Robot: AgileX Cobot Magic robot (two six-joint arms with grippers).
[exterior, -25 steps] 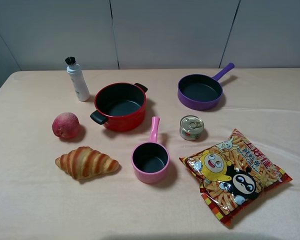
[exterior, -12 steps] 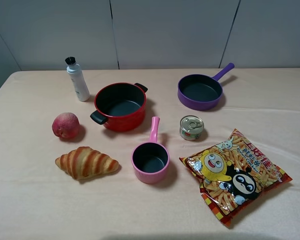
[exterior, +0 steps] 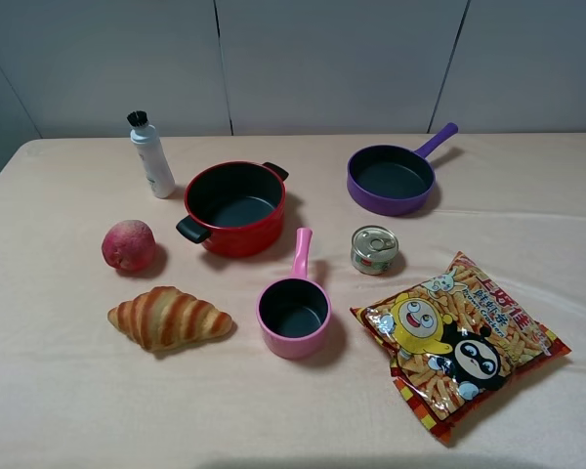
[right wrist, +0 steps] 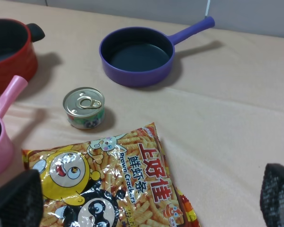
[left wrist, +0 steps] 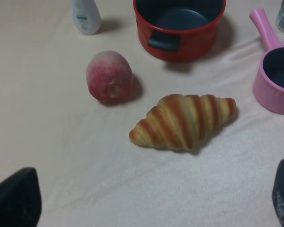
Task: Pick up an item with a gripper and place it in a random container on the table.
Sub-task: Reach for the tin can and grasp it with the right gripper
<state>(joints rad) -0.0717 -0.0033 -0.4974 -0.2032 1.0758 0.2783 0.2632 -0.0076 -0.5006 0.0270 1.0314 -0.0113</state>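
Tin can (exterior: 374, 249) is sitting upright on the table (exterior: 527, 225). It is between the pink saucepan (exterior: 293, 337) and the snack bag (exterior: 459, 342), close to both. Nothing is touching it.

The job is looking like it has not started. The can is not picked up yet. The red pot (exterior: 239, 234) is sitting empty on the other side of the pink saucepan's handle. Reaching, grabbing, lifting, carrying and dropping are all waiting to be done.

The left gripper (left wrist: 149, 203) is hanging over the table near the croissant (left wrist: 184, 121). Its two dark fingers are spread wide apart and are holding nothing. The right gripper (right wrist: 146, 198) is hanging over the snack bag. Its fingers are also spread wide and holding nothing. The can is lying a little way in front of it.

The can is short and round, with a shiny silver lid, a pull ring and a green and red label. It is looking hard and smooth. The pot is round and glossy red, dark inside, with two black handles. The table cloth is looking soft, pale pink-beige, with small wrinkles. The snack bag is looking shiny and crinkly. The croissant is looking bumpy with brown stripes.
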